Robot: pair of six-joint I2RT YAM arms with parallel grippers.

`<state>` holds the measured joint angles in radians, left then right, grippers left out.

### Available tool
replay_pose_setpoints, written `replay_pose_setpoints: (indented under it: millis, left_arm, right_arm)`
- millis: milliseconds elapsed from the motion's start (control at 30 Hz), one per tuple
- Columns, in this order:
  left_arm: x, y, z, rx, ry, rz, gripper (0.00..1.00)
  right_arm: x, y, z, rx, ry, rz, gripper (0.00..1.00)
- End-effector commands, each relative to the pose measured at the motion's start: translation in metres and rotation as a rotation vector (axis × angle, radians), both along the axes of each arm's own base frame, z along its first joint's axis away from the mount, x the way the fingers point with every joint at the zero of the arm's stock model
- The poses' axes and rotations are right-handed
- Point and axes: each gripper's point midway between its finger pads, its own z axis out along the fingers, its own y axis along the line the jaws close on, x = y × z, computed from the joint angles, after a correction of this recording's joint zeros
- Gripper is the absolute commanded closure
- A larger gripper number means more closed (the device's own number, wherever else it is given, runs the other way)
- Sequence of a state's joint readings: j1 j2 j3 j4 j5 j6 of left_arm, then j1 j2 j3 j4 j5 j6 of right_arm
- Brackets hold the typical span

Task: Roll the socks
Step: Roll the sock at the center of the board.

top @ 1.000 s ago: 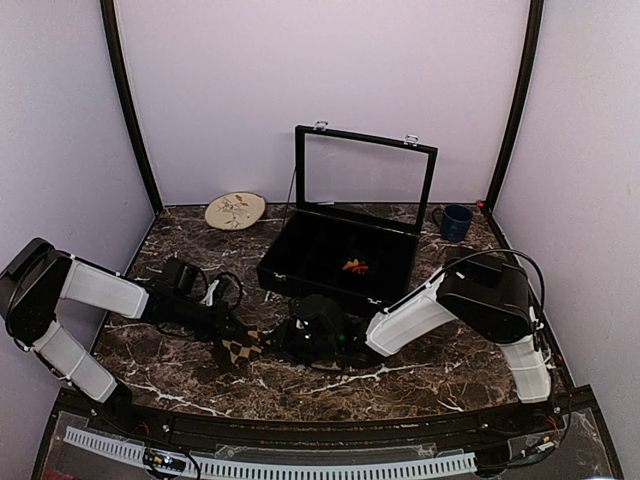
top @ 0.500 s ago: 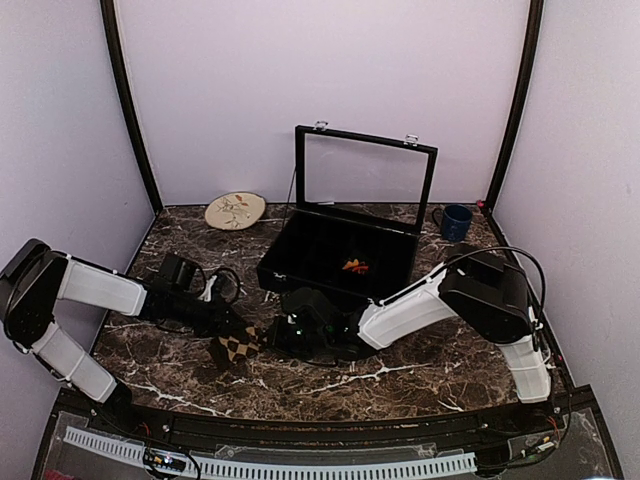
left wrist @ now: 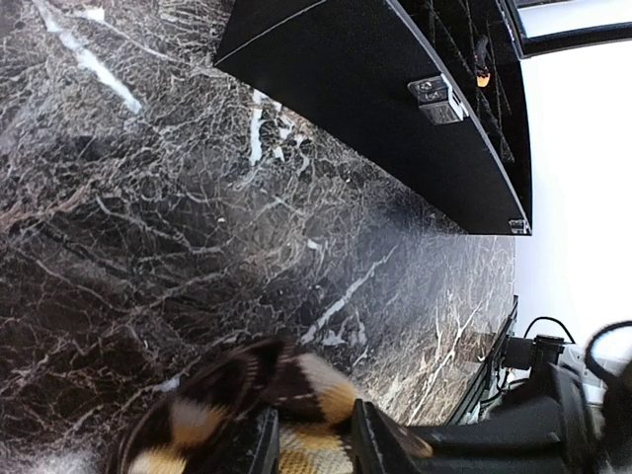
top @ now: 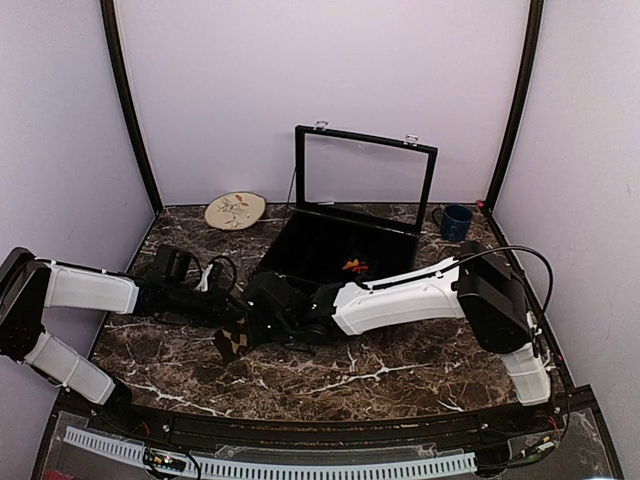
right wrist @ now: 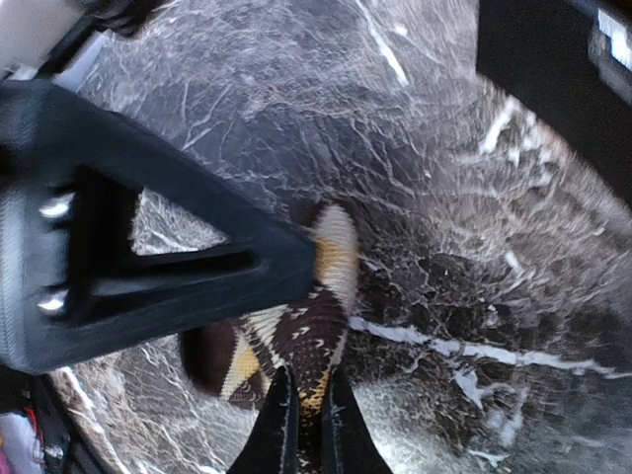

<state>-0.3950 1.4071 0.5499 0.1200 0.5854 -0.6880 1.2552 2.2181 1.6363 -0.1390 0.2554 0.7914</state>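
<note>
White shells and black joints clad the left arm (top: 85, 288) and right arm (top: 400, 298). Thin black cables (top: 522, 258) loop over both. Silver screws (right wrist: 54, 209) stud the left finger (right wrist: 148, 306), a black hollow triangular frame; the right fingers (right wrist: 276, 430) are slim and black.

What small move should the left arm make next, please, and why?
Probably draw the left gripper back off the tan sock: its jaws stand apart around the fabric, while the right gripper is pinched shut on that sock and can hold it alone.
</note>
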Motion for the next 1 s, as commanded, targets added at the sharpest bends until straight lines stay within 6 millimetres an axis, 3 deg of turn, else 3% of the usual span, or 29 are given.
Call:
replay_pose_setpoints:
  millis: [0,400,967]
  left_arm:
    - [-0.001,0.002,0.009,-0.01,0.002,0.007,0.71]
    - [-0.005,0.009,0.014,-0.022,0.008,0.035,0.68]
    - [-0.021,-0.007,0.012,-0.11,0.103,-0.065,0.65]
  right_arm:
    - [0.003,-0.019,-0.014,-0.275,-0.202,0.024,1.0]
    - [-0.012,-0.029,-0.039,-0.597,-0.42,0.101,1.0]
    - [-0.031,-0.026,-0.031,-0.892,-0.75,0.171,1.0]
